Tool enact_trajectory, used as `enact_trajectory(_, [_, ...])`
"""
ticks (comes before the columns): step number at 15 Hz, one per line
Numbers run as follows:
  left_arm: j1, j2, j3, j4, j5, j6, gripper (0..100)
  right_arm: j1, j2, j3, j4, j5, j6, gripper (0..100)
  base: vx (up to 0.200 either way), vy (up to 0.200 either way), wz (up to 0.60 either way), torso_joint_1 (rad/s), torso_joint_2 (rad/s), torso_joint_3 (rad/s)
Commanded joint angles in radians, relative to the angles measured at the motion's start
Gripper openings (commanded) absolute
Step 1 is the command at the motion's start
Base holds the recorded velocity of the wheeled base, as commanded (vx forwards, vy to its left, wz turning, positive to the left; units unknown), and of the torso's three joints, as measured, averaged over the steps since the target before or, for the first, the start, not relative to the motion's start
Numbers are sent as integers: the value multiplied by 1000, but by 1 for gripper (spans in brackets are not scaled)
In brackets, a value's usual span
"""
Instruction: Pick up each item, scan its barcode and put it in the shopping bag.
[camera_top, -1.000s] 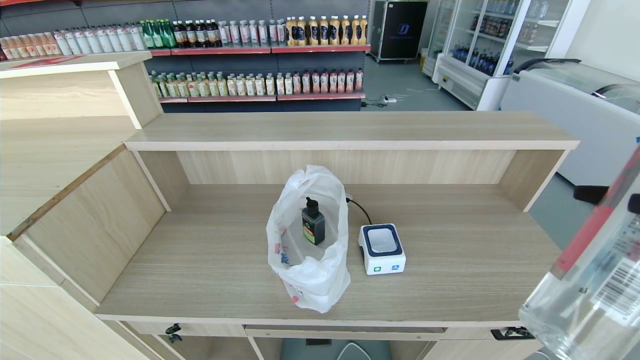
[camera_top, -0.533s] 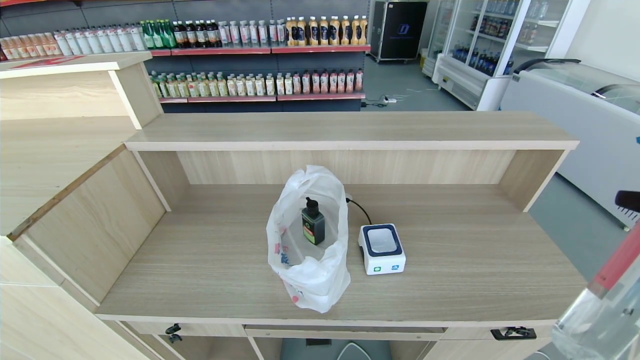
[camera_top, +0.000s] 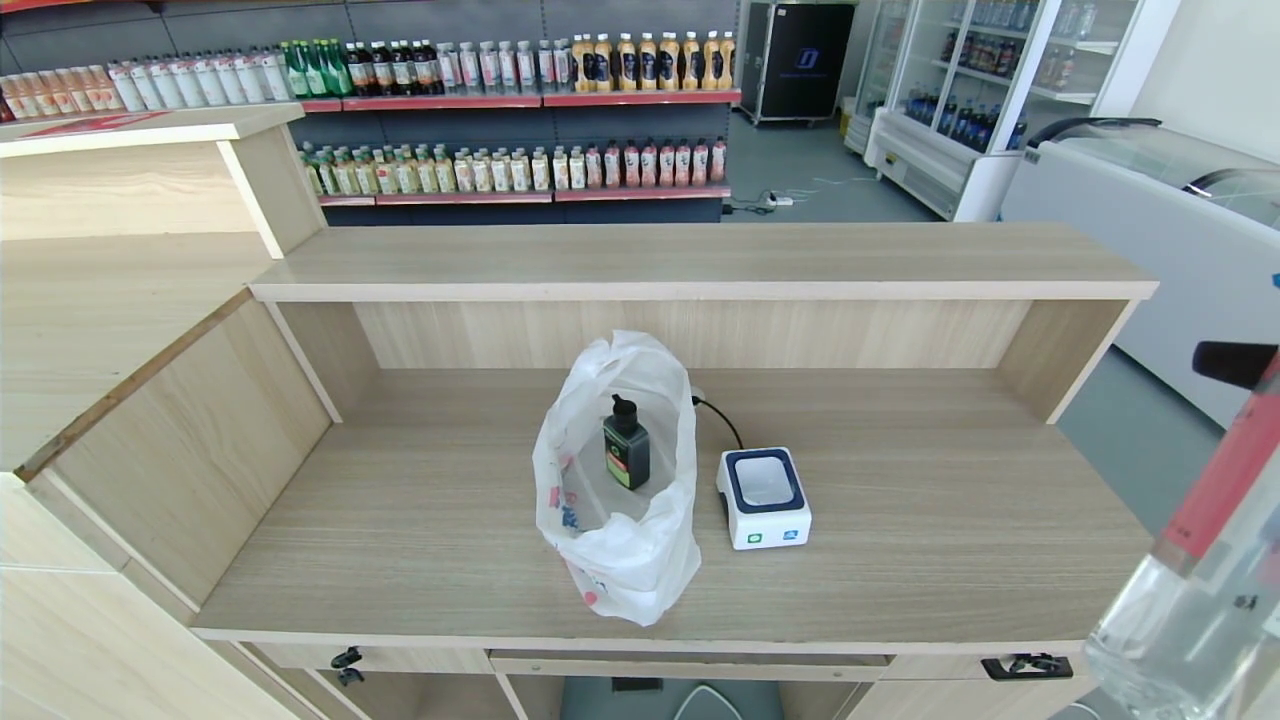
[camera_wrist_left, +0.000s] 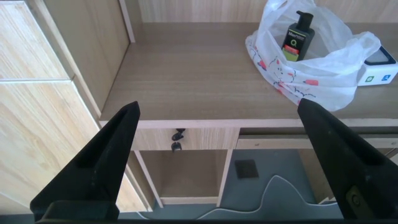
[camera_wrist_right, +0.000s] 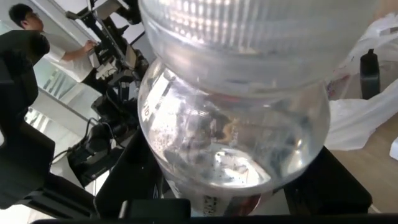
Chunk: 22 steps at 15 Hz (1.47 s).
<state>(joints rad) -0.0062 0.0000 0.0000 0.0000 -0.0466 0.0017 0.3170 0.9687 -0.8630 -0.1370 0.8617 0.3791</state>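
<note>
A white shopping bag (camera_top: 615, 520) stands open at the middle of the wooden counter (camera_top: 920, 530), with a dark pump bottle (camera_top: 626, 445) upright inside it. Just right of the bag sits the white barcode scanner (camera_top: 763, 497), window up. A clear bottle (camera_top: 1190, 590) with a red label hangs tilted off the counter's front right corner. My right gripper (camera_wrist_right: 230, 186) is shut on this clear bottle (camera_wrist_right: 236, 124), a dark finger on each side. My left gripper (camera_wrist_left: 221, 162) is open and holds nothing, low in front of the counter's left part, with the bag (camera_wrist_left: 323, 68) farther off.
A raised shelf (camera_top: 700, 260) runs along the counter's back, and wooden side walls (camera_top: 190, 440) close both ends. The scanner's black cable (camera_top: 715, 415) trails behind the bag. Drawer handles (camera_top: 1025, 665) sit under the front edge. Drink shelves and freezers stand beyond.
The clear bottle dropped down and to the right, away from the counter, then rose a little again. The bag, dark bottle and scanner have stayed put.
</note>
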Motion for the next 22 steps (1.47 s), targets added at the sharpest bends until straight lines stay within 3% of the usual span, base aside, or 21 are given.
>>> enact_trajectory(1, [0,2,0,0,1,0,100,10,15,-8,-1,13,0,0,0,0,0,0,0,0])
enact_trajectory(8, [0,2,0,0,1,0,100,53,7,-42,0,17,12,0,0,0,0,0,0,0])
enact_trajectory(22, [0,2,0,0,-1,0,100,34,-16,-25,8,10,-9,0,0,0,0,0,0,0])
